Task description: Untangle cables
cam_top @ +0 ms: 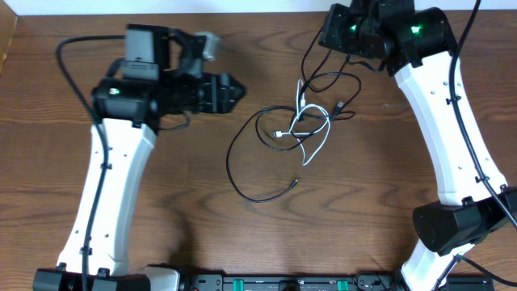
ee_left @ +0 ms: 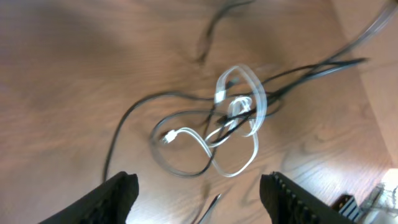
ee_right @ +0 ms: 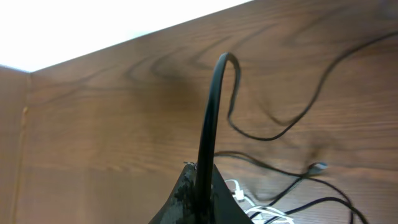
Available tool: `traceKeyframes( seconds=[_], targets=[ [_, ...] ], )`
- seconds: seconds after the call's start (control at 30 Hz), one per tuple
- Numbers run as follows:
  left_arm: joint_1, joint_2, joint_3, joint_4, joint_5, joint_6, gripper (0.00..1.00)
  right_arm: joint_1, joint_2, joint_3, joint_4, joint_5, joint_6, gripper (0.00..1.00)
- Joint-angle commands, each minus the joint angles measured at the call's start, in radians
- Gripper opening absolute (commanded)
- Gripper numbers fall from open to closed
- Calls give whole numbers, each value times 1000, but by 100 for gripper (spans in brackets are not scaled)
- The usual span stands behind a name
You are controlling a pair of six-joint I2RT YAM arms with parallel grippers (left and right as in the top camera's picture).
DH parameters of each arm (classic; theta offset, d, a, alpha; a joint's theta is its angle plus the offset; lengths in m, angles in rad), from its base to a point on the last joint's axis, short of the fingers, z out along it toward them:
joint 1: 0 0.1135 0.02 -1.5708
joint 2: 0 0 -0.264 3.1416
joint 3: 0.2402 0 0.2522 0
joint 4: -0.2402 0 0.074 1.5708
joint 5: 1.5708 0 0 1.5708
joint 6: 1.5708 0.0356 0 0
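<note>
- Left jaws gape wide and empty; the white cable knot lies on the table dead ahead, near them.
- Right jaws pinch the black cable upright.

A thin black cable and thin white cable cross a brown wood-grain table, flanked by white-and-black robot arms.

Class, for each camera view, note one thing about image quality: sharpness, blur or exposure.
Overhead: sharp except for the blurred left gripper, with even light across the table. Left wrist: motion-blurred, so the white cable looks smeared. Right wrist: the top left corner is blown out to white, while the black cable pinched in the right tool looms large near the lens.
</note>
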Motion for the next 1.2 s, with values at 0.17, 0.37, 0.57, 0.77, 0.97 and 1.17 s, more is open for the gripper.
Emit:
traceKeyframes(
  seconds=[0.17,0.37,0.57,0.77,0.97,1.17],
  targets=[
    [-142,64,-23,148,-1,-29,67,1,-3,1,-19,-149,-72,1],
    [-208,175,-23,278,112,34,61,-5,-5,1,-35,-226,-138,1],
    [-211,227,-23,309,177,41,53,-10,-5,1,-51,-234,-167,1],
    [-212,228,-23,307,257,119,53,-12,-5,1,-58,-245,-174,1],
    [-212,228,-23,296,336,176,53,-12,-5,1,-58,-280,-182,1],
    [-212,228,-28,277,340,180,53,-12,-6,1,-58,-297,-182,1]
  ],
)
